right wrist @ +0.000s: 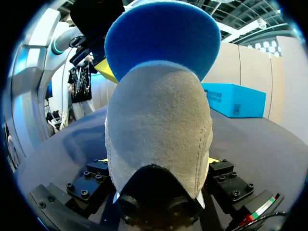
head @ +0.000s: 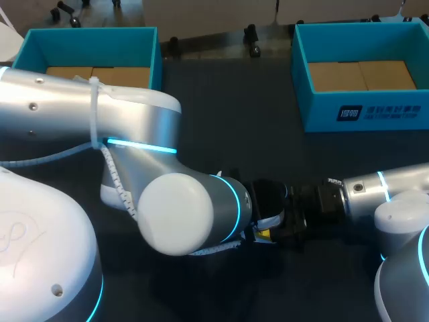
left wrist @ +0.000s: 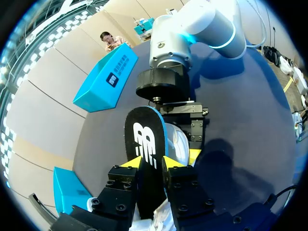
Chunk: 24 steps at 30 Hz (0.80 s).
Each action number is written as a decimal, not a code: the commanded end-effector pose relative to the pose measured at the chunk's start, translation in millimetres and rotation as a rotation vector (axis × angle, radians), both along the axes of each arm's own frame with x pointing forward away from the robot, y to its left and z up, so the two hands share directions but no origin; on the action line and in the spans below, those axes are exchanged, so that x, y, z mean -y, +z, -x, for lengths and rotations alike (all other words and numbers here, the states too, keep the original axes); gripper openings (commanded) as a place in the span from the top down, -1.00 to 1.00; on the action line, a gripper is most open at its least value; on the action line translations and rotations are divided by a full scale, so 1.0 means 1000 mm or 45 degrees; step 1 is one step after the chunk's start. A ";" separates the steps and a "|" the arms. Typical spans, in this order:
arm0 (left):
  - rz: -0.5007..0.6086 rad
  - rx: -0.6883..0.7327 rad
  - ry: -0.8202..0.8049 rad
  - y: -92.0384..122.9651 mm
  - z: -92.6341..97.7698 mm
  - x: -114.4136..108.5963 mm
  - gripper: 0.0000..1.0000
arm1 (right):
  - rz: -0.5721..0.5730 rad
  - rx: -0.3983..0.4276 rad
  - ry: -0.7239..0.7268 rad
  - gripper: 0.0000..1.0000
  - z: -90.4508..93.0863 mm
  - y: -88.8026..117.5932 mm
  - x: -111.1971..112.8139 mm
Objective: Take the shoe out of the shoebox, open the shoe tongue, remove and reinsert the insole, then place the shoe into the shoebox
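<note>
Grey suede covers the shoe (right wrist: pixel 159 125), which sits clamped between the two fingers of the right gripper (right wrist: pixel 159 161), one finger pressed against each flank. Just ahead of it stands the insole (left wrist: pixel 144 139), black with a white mark on one face and bright blue on the other. Whether its far end is still tucked inside the shoe cannot be told. The left gripper (left wrist: pixel 160 161) has its fingers drawn in narrowly on the insole's near end, a yellow tip on either side. In the head view the two grippers meet nose to nose at about 5 o'clock on the dark table (head: pixel 221 134). The left arm (head: pixel 134 134) comes in from 9 o'clock and the right arm (head: pixel 395 184) from 3 o'clock, and the shoe is mostly hidden between them. Both blue boxes lie open and well apart from the shoe, the far-left shoebox (head: pixel 87 32) at 11 o'clock and the far-right shoebox (head: pixel 322 117) at 1 o'clock, each showing brown card inside.
</note>
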<state>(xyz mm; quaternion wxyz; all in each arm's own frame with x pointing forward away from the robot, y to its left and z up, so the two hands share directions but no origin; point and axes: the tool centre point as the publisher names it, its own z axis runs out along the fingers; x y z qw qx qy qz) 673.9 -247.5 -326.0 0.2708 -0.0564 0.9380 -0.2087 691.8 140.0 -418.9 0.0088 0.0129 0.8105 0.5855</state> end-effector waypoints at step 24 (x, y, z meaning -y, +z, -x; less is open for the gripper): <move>0.061 0.031 0.021 0.014 0.005 -0.008 1.00 | 0.006 0.000 0.000 1.00 0.001 0.001 0.000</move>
